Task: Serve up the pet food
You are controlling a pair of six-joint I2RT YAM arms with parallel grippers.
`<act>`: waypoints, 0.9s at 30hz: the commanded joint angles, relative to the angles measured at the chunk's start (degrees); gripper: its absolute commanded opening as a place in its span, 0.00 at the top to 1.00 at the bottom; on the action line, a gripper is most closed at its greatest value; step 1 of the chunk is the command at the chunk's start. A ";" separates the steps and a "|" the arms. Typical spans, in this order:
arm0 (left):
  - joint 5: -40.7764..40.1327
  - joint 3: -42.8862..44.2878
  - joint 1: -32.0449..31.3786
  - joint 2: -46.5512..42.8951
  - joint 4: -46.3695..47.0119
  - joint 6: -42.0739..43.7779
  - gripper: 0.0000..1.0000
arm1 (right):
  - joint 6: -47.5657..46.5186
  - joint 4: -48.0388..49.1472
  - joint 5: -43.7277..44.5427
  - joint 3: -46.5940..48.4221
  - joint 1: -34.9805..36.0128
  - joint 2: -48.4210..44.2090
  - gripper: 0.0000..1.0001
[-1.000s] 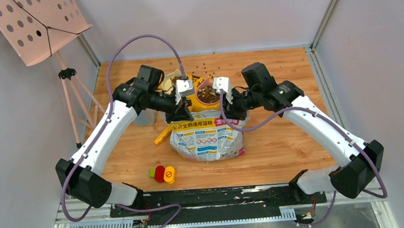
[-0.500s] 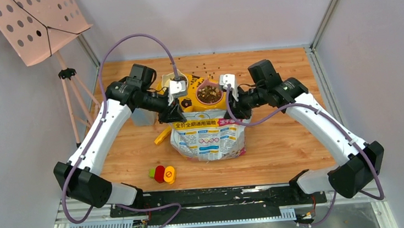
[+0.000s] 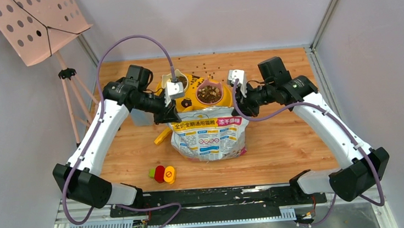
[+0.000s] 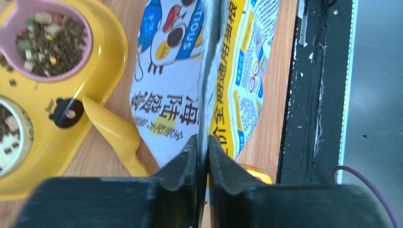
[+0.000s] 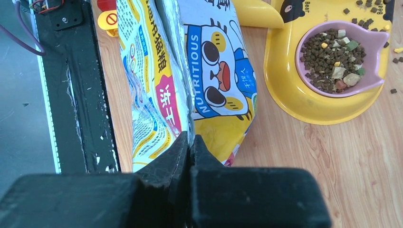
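The pet food [image 3: 208, 94] fills a pink bowl set in a yellow feeder [image 3: 196, 104]; it also shows in the left wrist view [image 4: 45, 40] and the right wrist view [image 5: 332, 59]. A printed foil bag [image 3: 207, 140] stands in front of the feeder. My left gripper [image 3: 170, 117] is shut on the left end of the bag's top edge [image 4: 203, 142]. My right gripper [image 3: 240, 110] is shut on the right end [image 5: 190, 140]. The yellow scoop [image 4: 114, 133] lies beside the bag, its handle [image 3: 162, 135] poking out at the left.
Loose pellets [image 3: 207, 69] are scattered on the wood behind the feeder. A white bowl [image 3: 180, 81] holds more kibble. Red, yellow and green clips [image 3: 162, 174] lie near the front edge. A pink music stand [image 3: 34, 24] rises at the far left.
Both grippers have moved slightly apart, to the two ends of the bag's top edge. The bag's top now lies stretched flat between them.
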 commanded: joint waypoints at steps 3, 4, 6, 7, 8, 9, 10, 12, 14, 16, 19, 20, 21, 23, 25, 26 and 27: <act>-7.80 -1.23 1.36 -2.83 -3.89 1.70 0.87 | -1.53 -2.78 3.23 1.79 -1.54 -3.07 1.00; -7.76 -1.68 1.42 -2.94 -5.17 2.70 0.94 | -1.53 -2.78 3.44 1.38 -1.50 -3.21 1.00; -6.85 -2.10 1.76 -3.16 -6.78 4.55 1.00 | -1.39 -2.82 3.40 0.85 -1.62 -3.37 1.00; -5.77 -1.98 2.00 -3.15 -7.15 4.88 1.00 | -1.18 -2.84 3.04 0.72 -1.58 -3.41 1.00; -5.28 -1.73 2.04 -3.15 -7.44 4.64 1.00 | -1.07 -2.93 2.74 0.68 -1.59 -3.35 1.00; -4.27 -1.19 2.07 -3.15 -7.35 3.98 0.89 | -1.01 -3.03 2.24 0.69 -1.55 -3.29 0.98; -3.74 -0.81 2.08 -3.06 -6.98 3.53 0.79 | -0.95 -3.18 1.63 0.88 -1.51 -3.10 0.89; -1.03 -0.11 2.25 -3.03 -5.50 2.25 0.69 | -0.11 -3.18 -0.21 2.04 -1.44 -2.36 0.65; 2.87 0.66 2.36 -2.89 -4.31 0.43 0.73 | 2.30 -2.87 -2.29 4.62 -1.20 -0.31 0.50; 6.76 1.11 2.53 -2.46 -1.69 -2.79 0.65 | 4.58 -2.81 -3.91 8.13 -0.47 2.50 0.44; 11.24 -0.05 2.60 -2.15 4.62 -7.02 0.58 | 5.70 -2.39 -4.53 12.12 2.23 6.33 0.41; 12.21 -1.03 2.54 -2.21 5.97 -8.93 0.58 | 5.94 -1.75 -4.47 13.19 3.28 7.50 0.40; 12.50 -1.52 2.53 -2.41 8.57 -9.87 0.58 | 6.36 -1.11 -4.39 13.76 4.38 8.52 0.40; 12.83 -3.05 2.41 -2.92 12.18 -12.65 0.58 | 7.37 0.52 -4.59 14.79 6.32 10.46 0.40; 12.92 -4.55 2.31 -3.75 15.64 -15.04 0.59 | 8.64 2.22 -4.39 15.67 7.92 12.21 0.40; 13.11 -5.43 2.16 -4.24 16.75 -16.39 0.60 | 9.22 2.92 -4.28 16.17 8.53 13.09 0.40; 13.17 -5.78 2.08 -4.44 18.58 -17.02 0.62 | 9.42 3.29 -4.25 16.75 9.02 13.85 0.40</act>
